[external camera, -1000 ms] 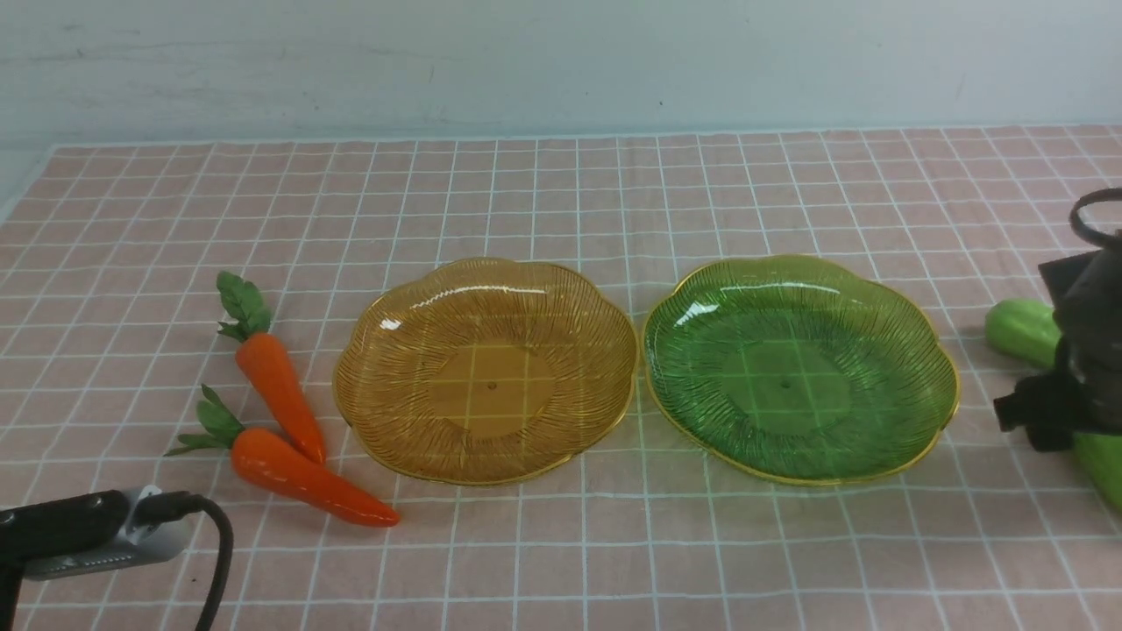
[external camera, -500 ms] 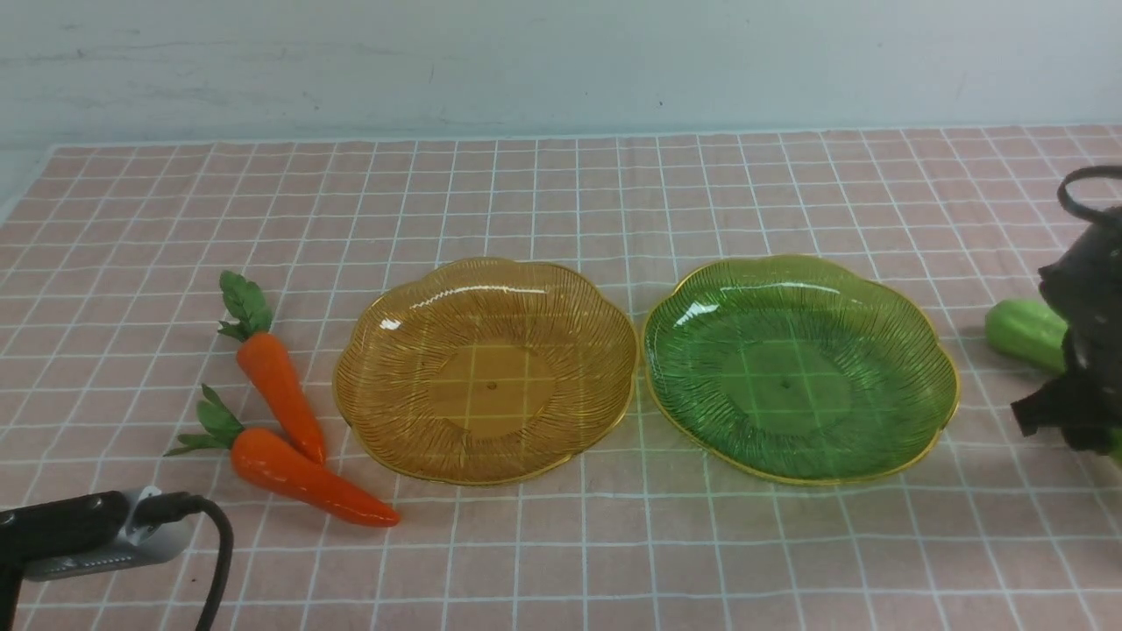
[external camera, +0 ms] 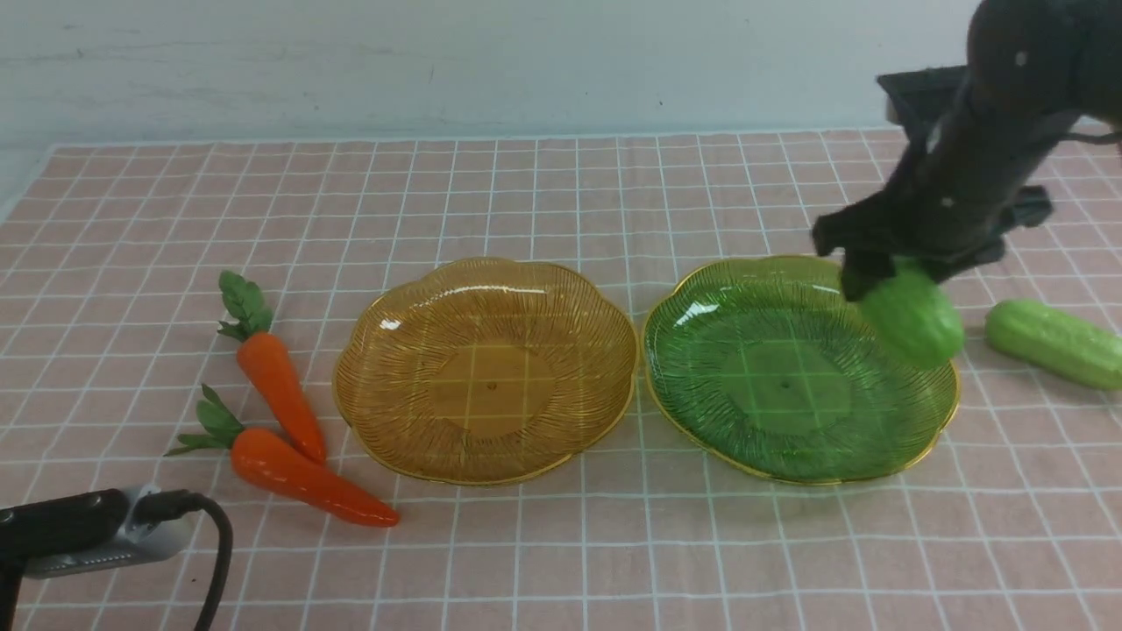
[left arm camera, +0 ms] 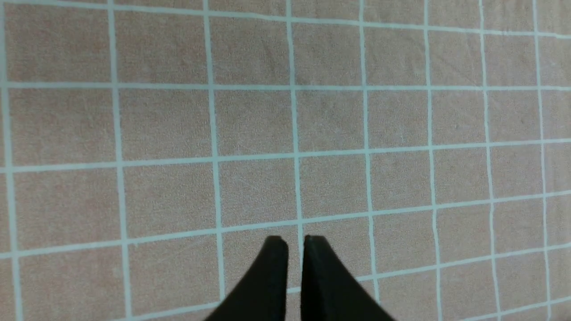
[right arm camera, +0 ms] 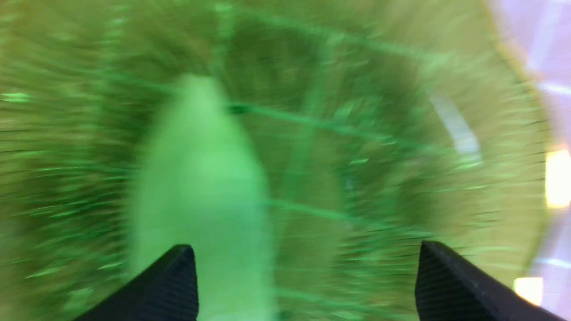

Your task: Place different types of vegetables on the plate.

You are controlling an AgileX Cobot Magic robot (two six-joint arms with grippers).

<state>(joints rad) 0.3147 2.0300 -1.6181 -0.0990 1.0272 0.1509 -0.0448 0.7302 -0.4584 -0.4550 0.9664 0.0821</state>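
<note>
Evidently released: the right gripper [right arm camera: 304,248] spreads wide over the ribbed translucent green plate [external camera: 754,421], above its rim toward the bench's [external camera: 561,552] right edge, and the plump light-green gourd [external camera: 912,317] sits just beneath, long axis pointing plateward (blurred; it touches one finger at most).
</note>
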